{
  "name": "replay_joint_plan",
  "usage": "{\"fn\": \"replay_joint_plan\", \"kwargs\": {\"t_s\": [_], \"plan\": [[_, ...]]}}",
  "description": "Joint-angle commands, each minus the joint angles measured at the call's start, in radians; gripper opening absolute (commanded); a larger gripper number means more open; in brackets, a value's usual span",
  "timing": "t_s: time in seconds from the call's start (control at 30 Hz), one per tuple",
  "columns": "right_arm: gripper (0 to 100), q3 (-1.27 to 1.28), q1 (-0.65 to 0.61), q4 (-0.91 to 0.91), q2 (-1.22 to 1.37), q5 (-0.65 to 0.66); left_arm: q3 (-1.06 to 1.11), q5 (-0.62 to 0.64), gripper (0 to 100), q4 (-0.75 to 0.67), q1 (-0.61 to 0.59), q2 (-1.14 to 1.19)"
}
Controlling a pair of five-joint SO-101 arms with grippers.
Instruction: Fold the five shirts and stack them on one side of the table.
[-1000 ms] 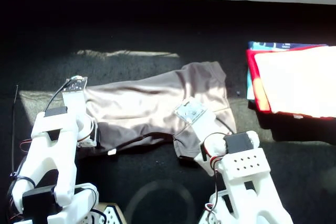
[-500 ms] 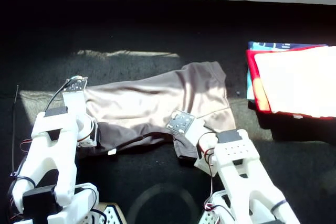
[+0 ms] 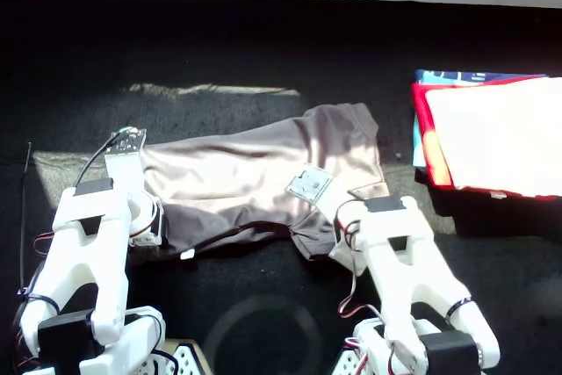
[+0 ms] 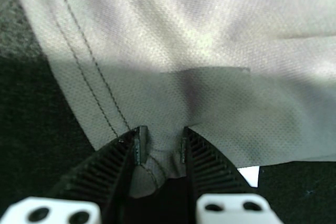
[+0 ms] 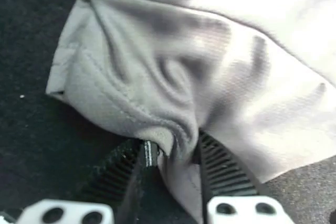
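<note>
- Left wrist view showed the left gripper point(image 4: 160, 148) part open around a stitched hem of the grey shirt point(image 4: 210, 51). A small tuck of cloth was bunched between its jaws, and the rest lay flat ahead of it.
- Right wrist view showed the right gripper point(image 5: 173, 153) closing on a rumpled fold of the same shirt, with wrinkles fanning out just ahead of it.
- From the high view, the shirt lay across the tabletop point(image 3: 263, 32) ahead of both grippers. The stack point(image 3: 492, 133) of folded shirts sat well off to the right gripper's outer side.
- The step in hand looked like a fold made with both near edges held.
- To do it well, both grippers would need to rise together, only enough to free the cloth. They would have to keep the edge between them taut and travel at one pace, so the fold line came out straight.
- The right gripper was closing on a bunch, not a clean edge, so a crease could have been carried into the fold.
- The left gripper's bite looked shallow, so a quick pull might have slipped the hem free.
</note>
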Motion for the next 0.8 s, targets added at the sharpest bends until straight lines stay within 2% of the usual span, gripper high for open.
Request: {"fn": "replay_joint_plan", "kwargs": {"t_s": [0.0, 0.1, 0.27, 0.4, 0.77], "plan": [[3.5, -0.076, 0.044, -0.008, 0.007, 0.009, -0.002, 0.009, 13, -0.025, -0.013, -0.002], [2.2, -0.136, 0.064, 0.008, -0.002, 0.011, -0.002, 0.009, 13, -0.025, -0.013, -0.002], [0.7, -0.344, 0.064, 0.165, 0.005, 0.012, -0.002, 0.009, 13, -0.025, -0.013, -0.002], [0.7, -0.513, 0.059, 0.183, 0.035, 0.012, -0.002, 0.009, 13, -0.025, -0.013, -0.002], [0.9, -0.932, 0.047, 0.186, 0.510, -0.011, -0.002, 0.009, 13, -0.025, -0.013, -0.002]]}}
